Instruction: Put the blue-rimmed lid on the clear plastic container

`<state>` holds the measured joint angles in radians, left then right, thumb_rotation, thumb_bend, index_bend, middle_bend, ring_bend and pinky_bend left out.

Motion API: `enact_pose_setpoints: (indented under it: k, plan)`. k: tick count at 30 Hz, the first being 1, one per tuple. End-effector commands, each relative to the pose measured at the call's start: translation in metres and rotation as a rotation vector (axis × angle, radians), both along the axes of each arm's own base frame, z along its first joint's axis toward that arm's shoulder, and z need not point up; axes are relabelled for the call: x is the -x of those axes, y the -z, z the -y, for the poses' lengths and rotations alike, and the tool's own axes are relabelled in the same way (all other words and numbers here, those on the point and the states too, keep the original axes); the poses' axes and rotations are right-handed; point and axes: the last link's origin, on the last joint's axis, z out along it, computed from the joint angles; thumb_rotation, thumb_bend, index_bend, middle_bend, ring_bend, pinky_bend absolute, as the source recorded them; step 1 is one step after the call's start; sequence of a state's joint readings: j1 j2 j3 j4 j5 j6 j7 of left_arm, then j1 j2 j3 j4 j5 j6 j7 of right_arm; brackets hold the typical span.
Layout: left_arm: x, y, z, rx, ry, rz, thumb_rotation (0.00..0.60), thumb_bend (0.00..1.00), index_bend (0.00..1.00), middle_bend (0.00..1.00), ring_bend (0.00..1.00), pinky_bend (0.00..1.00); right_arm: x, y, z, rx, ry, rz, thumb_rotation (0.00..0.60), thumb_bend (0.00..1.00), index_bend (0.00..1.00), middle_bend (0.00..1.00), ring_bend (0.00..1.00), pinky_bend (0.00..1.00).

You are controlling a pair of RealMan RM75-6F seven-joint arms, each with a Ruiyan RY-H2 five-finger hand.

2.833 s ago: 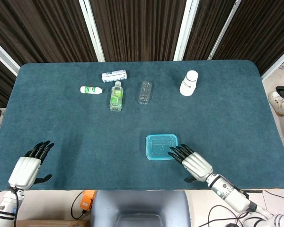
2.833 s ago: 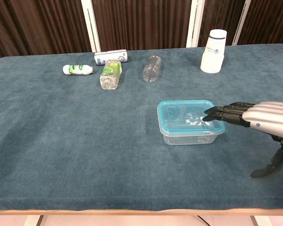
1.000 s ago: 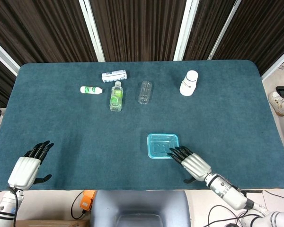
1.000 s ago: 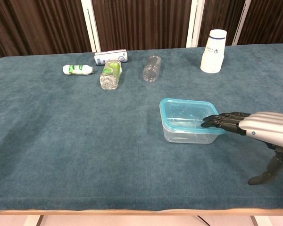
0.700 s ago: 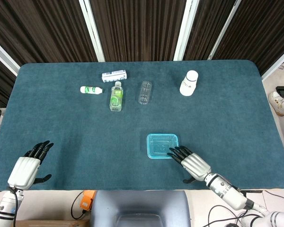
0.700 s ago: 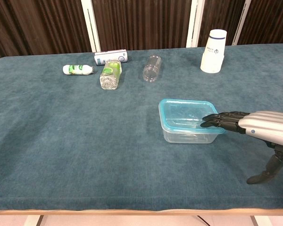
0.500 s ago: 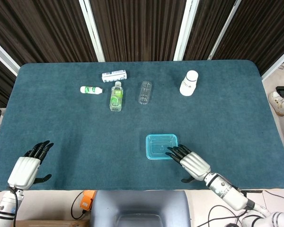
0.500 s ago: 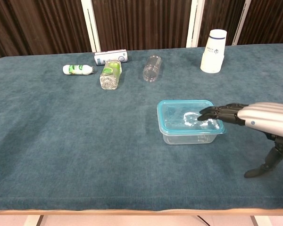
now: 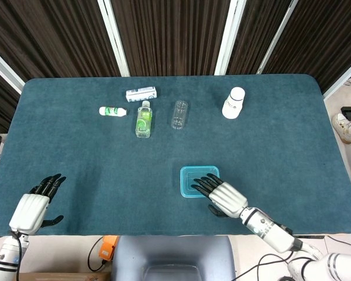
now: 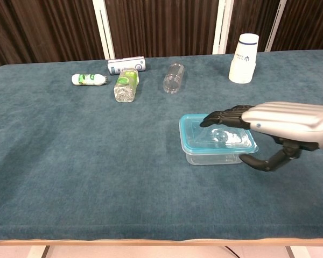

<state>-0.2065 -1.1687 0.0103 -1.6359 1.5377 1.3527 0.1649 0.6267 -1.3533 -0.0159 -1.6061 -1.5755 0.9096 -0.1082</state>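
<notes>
1. The clear plastic container (image 10: 215, 151) sits on the teal worktop (image 10: 70, 161), near the front edge and right of centre.
2. The blue-rimmed lid (image 10: 191, 138) lies flat on top of the container, its turquoise rim lining up with the container's edges all round as far as the chest view shows.
3. The right hand (image 10: 274, 122) is stretched palm-down over the lid, with the fingers (image 10: 218, 116) apart and extended across the lid's far side and the thumb hanging down beside the container's near right corner. It grips nothing; whether the fingertips touch the lid cannot be told.
4. In the head view the same right hand (image 9: 222, 195) covers the lid's near right part.
5. The left hand (image 9: 34, 206) hovers near the worktop's front left corner, holding nothing, fingers spread; it is well apart from the container.
6. At the back left lie a small white bottle with a green label (image 9: 113, 110), a white can on its side (image 9: 141, 93), a clear bottle with a green label (image 9: 143, 119) and a clear bottle without a label (image 9: 178, 113).
7. A white tub (image 10: 244, 58) stands upright at the back right, with dark print on its side that is too small to read.
</notes>
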Motion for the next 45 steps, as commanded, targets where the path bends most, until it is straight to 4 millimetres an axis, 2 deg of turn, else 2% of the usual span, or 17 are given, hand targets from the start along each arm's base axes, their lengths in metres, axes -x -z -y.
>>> enact_pose_setpoints:
  k: [1, 4, 9, 15, 22, 45]
  plan:
    - [0.0, 0.0, 0.0, 0.001, 0.002, 0.0, 0.6, 0.42, 0.11, 0.08, 0.11, 0.34, -0.014, 0.009, 0.006, -0.01, -0.015, -0.009, 0.6, 0.91, 0.21, 0.2, 0.16, 0.02]
    - [0.0, 0.0, 0.001, 0.003, 0.005, -0.002, 0.6, 0.42, 0.11, 0.08, 0.11, 0.34, -0.02, 0.017, 0.008, -0.022, -0.009, -0.012, 0.6, 1.0, 0.24, 0.22, 0.18, 0.06]
    - [0.0, 0.0, 0.001, 0.005, 0.004, 0.0, 0.6, 0.42, 0.11, 0.08, 0.11, 0.34, -0.028, 0.025, 0.009, -0.019, -0.004, 0.013, 0.6, 1.0, 0.29, 0.23, 0.21, 0.22]
    - [0.0, 0.0, 0.001, 0.004, 0.005, 0.001, 0.6, 0.42, 0.11, 0.08, 0.11, 0.34, -0.033, 0.032, 0.009, -0.023, -0.009, 0.036, 0.6, 1.0, 0.38, 0.3, 0.29, 0.28]
    - [0.0, -0.001, 0.001, 0.002, 0.005, 0.003, 0.6, 0.42, 0.11, 0.08, 0.11, 0.34, -0.032, 0.037, 0.009, -0.025, -0.012, 0.02, 0.6, 1.0, 0.42, 0.33, 0.31, 0.28]
    - [0.0, -0.002, 0.001, -0.001, 0.005, 0.009, 0.6, 0.42, 0.11, 0.08, 0.11, 0.34, -0.013, 0.042, 0.008, -0.059, 0.023, -0.005, 0.6, 1.0, 0.42, 0.33, 0.31, 0.28]
